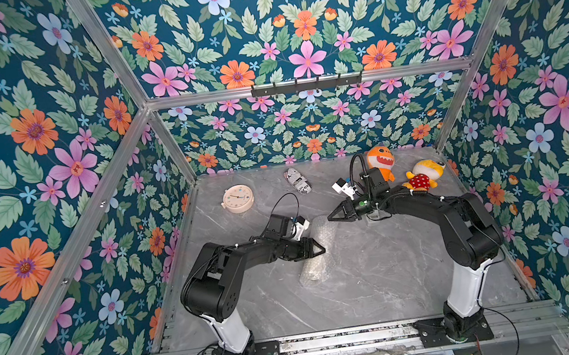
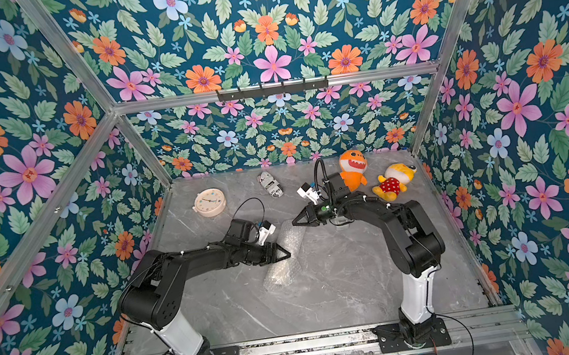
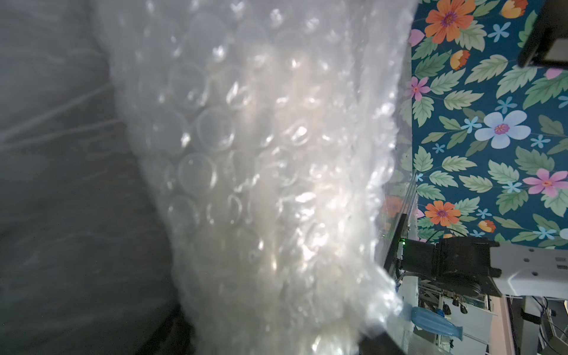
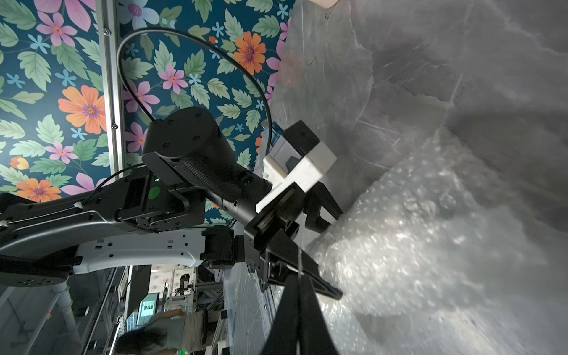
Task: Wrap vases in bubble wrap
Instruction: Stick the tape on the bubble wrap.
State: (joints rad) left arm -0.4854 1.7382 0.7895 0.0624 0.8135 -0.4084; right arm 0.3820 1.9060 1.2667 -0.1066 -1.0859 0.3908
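Half-closed, the left gripper [image 1: 318, 250] is squeezing the rolled bubble wrap [image 1: 314, 270] while the right gripper [image 1: 331, 217] is hovering closed at its far end.

Bubble wrap [image 1: 314, 269], clear with small glinting bubbles, lies before me rolled into a long, loose tube near the middle of the grey surface [image 1: 382, 277], its length running away from me. Through the wrap, the vase [image 3: 276, 138] shows only as a blurred cream shape inside.
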